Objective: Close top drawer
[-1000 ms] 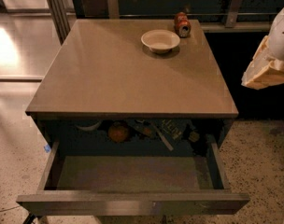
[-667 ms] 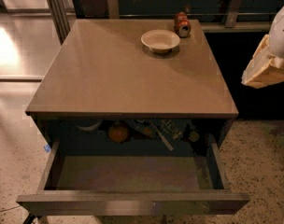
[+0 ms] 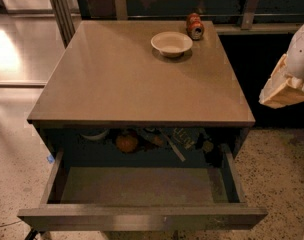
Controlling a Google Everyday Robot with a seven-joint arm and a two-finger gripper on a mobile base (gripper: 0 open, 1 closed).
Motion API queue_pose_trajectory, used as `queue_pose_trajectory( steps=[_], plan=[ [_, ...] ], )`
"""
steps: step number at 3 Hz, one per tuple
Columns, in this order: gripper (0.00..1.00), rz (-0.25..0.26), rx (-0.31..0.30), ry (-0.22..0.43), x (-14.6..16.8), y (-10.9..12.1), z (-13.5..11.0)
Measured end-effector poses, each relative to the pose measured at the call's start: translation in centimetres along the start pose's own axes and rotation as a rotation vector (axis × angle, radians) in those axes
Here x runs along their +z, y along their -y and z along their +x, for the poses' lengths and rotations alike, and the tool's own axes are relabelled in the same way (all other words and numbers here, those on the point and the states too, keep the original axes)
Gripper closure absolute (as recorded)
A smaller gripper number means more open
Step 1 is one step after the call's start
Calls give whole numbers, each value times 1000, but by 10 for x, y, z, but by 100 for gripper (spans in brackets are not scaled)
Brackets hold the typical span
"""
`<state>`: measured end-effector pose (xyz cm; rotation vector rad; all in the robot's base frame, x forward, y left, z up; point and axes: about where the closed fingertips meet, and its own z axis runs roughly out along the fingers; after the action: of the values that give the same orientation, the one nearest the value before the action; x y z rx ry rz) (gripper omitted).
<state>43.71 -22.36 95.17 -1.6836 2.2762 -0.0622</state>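
The top drawer [image 3: 142, 217] is pulled far out from under the tan countertop [image 3: 122, 79], its dark-grey front near the bottom of the camera view. Its front half has a bare floor. At the back, under the counter, lie an orange [image 3: 127, 142], a pale bowl [image 3: 94, 134] and several packets [image 3: 179, 139]. My gripper [image 3: 284, 86], cream-coloured on a white arm, hangs at the right edge of the view, above and to the right of the drawer and apart from the cabinet.
A white bowl [image 3: 171, 43] and a red can [image 3: 194, 26] on its side rest at the back of the countertop. A railing [image 3: 142, 4] runs behind the cabinet. Speckled floor [image 3: 282, 184] lies to the right, shiny floor [image 3: 17, 59] to the left.
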Motion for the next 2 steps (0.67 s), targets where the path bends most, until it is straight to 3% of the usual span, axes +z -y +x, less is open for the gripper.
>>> queue_pose_trajectory(
  steps=[2],
  plan=[
    [100, -185, 71, -68, 69, -47, 49]
  ],
)
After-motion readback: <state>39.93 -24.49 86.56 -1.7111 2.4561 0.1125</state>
